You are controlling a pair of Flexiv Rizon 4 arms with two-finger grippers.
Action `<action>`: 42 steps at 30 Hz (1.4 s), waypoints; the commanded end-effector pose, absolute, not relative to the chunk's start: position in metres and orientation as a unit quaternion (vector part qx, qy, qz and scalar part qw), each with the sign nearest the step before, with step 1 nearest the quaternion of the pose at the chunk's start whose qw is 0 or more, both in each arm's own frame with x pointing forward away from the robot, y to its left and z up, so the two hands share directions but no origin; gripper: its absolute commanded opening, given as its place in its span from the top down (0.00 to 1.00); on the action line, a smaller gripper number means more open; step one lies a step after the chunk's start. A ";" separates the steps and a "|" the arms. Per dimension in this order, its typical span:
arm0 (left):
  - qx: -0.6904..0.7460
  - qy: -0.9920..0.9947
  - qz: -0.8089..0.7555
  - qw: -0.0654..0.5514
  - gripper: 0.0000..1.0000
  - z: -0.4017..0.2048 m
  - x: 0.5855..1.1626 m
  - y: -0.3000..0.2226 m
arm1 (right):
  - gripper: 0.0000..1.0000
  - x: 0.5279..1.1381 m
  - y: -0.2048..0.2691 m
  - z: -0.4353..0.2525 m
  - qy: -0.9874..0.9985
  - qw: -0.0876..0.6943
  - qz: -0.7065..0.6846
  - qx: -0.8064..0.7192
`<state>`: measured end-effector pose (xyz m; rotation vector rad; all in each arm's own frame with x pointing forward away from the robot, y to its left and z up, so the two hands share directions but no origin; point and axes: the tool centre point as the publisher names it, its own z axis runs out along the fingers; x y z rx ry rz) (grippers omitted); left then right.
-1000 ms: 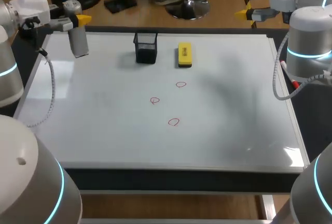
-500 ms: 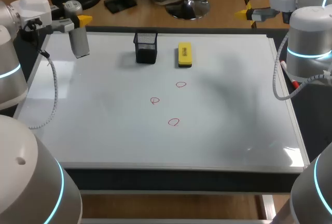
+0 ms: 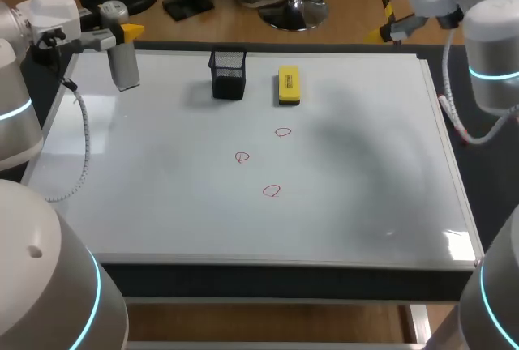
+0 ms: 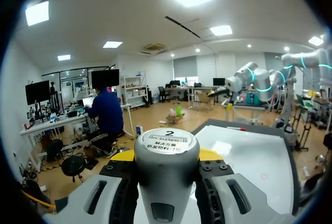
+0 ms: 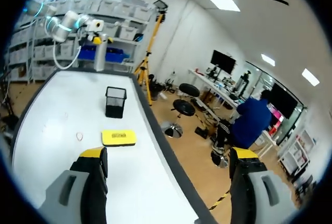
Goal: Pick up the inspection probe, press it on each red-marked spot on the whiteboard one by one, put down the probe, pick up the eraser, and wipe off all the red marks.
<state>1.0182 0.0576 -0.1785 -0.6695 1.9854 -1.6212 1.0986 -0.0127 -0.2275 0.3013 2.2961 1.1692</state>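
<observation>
Mesh cup (image 3: 228, 73), contents unclear, well apart from left gripper (image 3: 121, 33) pinching probe (image 3: 123, 66). Right gripper (image 5: 168, 156) spread; eraser (image 5: 119, 137) ahead.

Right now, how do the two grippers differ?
The left gripper is shut on the probe; the right gripper is open and empty. Left is at the far left of the whiteboard, right at its far right. Both are raised, away from the red marks.
</observation>
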 end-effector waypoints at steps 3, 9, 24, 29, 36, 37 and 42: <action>-0.245 0.726 -0.594 0.245 1.00 -0.178 1.018 0.058 | 0.00 1.104 0.000 -0.227 0.959 0.108 0.191 -0.182; -0.245 0.726 -0.594 0.245 1.00 -0.178 1.018 0.058 | 0.00 1.103 0.013 -0.233 0.951 0.065 0.121 -0.276; -0.245 0.726 -0.594 0.245 1.00 -0.178 1.018 0.058 | 0.00 1.108 0.046 -0.240 0.890 -0.016 0.026 -0.456; -0.245 0.726 -0.594 0.245 1.00 -0.178 1.018 0.058 | 0.00 1.103 0.053 -0.246 0.871 -0.041 0.021 -0.489; -0.245 0.726 -0.594 0.245 1.00 -0.178 1.018 0.058 | 0.00 1.094 0.060 -0.251 0.849 -0.040 0.021 -0.526; -0.245 0.726 -0.594 0.245 1.00 -0.178 1.018 0.058 | 0.00 1.096 0.061 -0.250 0.858 -0.037 0.032 -0.511; -0.245 0.726 -0.594 0.245 1.00 -0.178 1.018 0.058 | 0.00 1.096 0.061 -0.250 0.858 -0.037 0.032 -0.511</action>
